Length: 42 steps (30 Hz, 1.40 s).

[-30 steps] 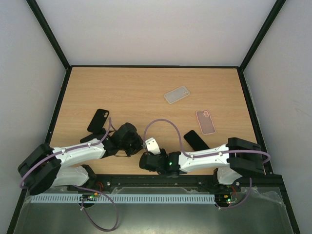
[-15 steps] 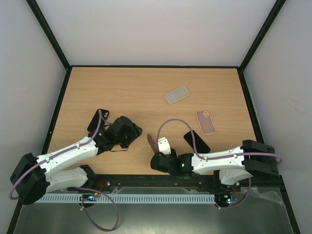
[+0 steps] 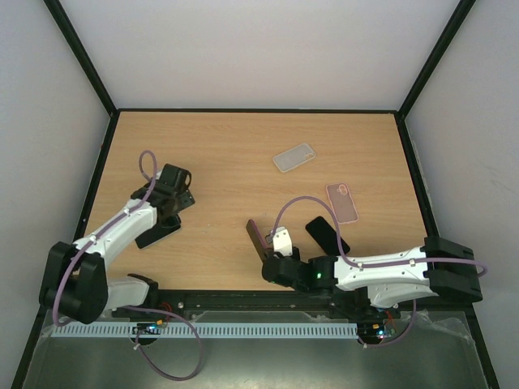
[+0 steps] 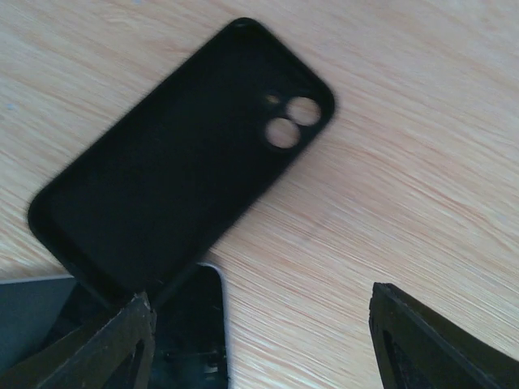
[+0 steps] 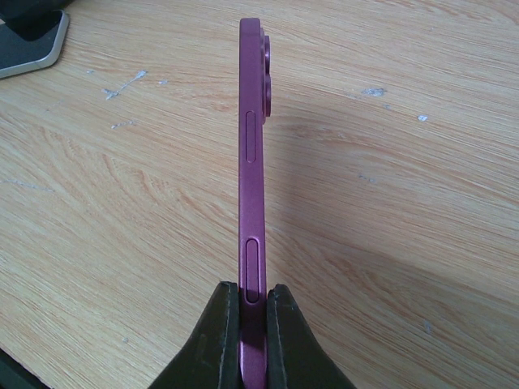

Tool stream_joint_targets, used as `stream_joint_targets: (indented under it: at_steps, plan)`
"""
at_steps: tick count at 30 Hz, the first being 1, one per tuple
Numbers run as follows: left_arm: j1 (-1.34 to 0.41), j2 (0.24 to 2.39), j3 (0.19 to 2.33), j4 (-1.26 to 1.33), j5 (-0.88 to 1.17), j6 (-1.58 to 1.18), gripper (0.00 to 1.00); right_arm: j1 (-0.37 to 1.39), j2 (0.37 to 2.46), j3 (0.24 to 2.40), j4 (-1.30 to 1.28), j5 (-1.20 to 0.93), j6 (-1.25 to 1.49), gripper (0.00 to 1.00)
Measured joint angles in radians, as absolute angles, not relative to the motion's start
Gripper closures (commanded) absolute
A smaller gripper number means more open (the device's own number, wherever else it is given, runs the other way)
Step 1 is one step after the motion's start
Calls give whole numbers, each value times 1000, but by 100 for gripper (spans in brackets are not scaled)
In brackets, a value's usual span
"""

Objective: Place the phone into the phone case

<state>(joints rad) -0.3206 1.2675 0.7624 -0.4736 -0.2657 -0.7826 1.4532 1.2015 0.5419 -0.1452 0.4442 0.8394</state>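
My right gripper [image 3: 272, 253] is shut on the lower end of a purple phone [image 5: 252, 162]. It holds the phone on its edge above the wood, and the phone also shows in the top view [image 3: 257, 236]. My left gripper [image 3: 173, 193] is open and empty at the left of the table. It hangs over a black phone case [image 4: 182, 154] that lies open side up with its two camera holes showing. The top view mostly hides this case under the gripper. In the left wrist view the gripper [image 4: 259, 340] sits just below the case.
A dark phone with a silver edge [image 4: 190, 332] lies partly under the black case and also shows in the top view [image 3: 158, 233]. A clear case [image 3: 293, 157], a pink case [image 3: 341, 202] and a black phone [image 3: 327, 234] lie at the right. The table [image 3: 227, 146] has black rails.
My left arm swung away from the centre to the left, over the black case. My right arm drew back to the right, still shut on the purple phone.
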Motion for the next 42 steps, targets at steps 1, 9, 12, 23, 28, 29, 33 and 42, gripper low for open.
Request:
stream_joint_targets:
  at_steps: [1, 9, 12, 23, 28, 29, 33, 42]
  plan:
    - [-289, 1271, 748, -458, -255, -757, 29, 1453, 1195, 537, -145, 445, 839, 98]
    - [-183, 1436, 718, -377, -194, -628, 34, 1453, 1158, 507, -144, 445, 847, 98]
    - [-183, 1482, 720, -353, -183, -588, 36, 1453, 1140, 500, -145, 447, 850, 98]
    - [-193, 1586, 768, -277, -233, -512, 81, 1453, 1076, 496, -145, 463, 864, 98]
    - [-242, 1596, 774, -271, -248, -506, 97, 1453, 1065, 492, -145, 467, 880, 98]
    - [-257, 1597, 775, -272, -245, -503, 98, 1453, 1065, 490, -145, 467, 884, 98]
    - [-318, 1592, 783, -271, -215, -514, 98, 1453, 1062, 485, -146, 471, 899, 98]
    - [-481, 1475, 771, -323, -128, -615, 98, 1453, 970, 475, -205, 533, 953, 98]
